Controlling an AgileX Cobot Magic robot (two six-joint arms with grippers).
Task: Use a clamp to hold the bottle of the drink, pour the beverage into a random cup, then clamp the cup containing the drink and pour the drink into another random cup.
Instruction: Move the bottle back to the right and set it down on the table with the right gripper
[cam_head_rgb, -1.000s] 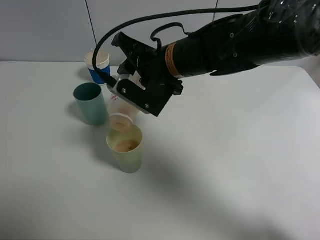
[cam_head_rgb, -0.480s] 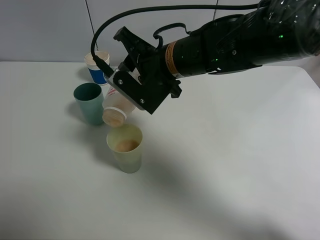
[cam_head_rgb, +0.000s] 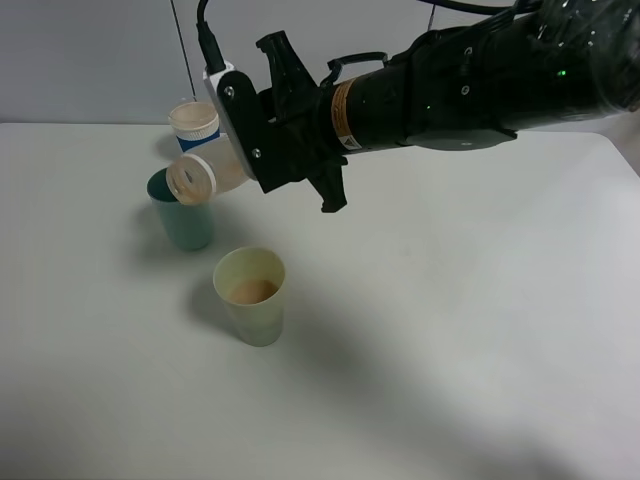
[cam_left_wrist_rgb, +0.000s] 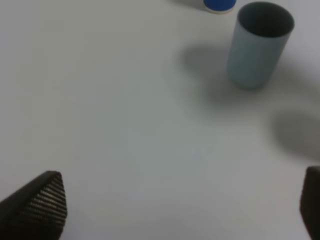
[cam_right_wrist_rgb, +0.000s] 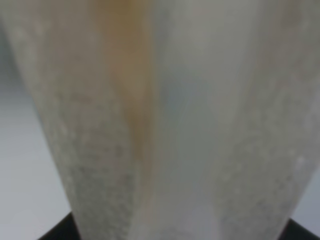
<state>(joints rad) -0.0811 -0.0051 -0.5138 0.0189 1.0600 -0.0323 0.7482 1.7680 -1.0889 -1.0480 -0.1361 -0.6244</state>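
My right clamp is shut on the bottle of the drink. It holds the bottle on its side in the air, the mouth over the rim of the light teal tumbler. The pale yellow-green tumbler stands to the front right of it with peach-tan beverage at its bottom. The right wrist view is filled by the translucent bottle with a tan streak inside. In the left wrist view my left gripper is open over bare table, well short of the teal tumbler.
A blue cup with a white rim stands behind the teal tumbler, and its base shows in the left wrist view. The black right arm reaches in from the upper right above the white table.
The right clamp has lifted the bottle up and to the left, away from the yellow-green tumbler, turning its mouth from pointing down to lying sideways over the teal tumbler.
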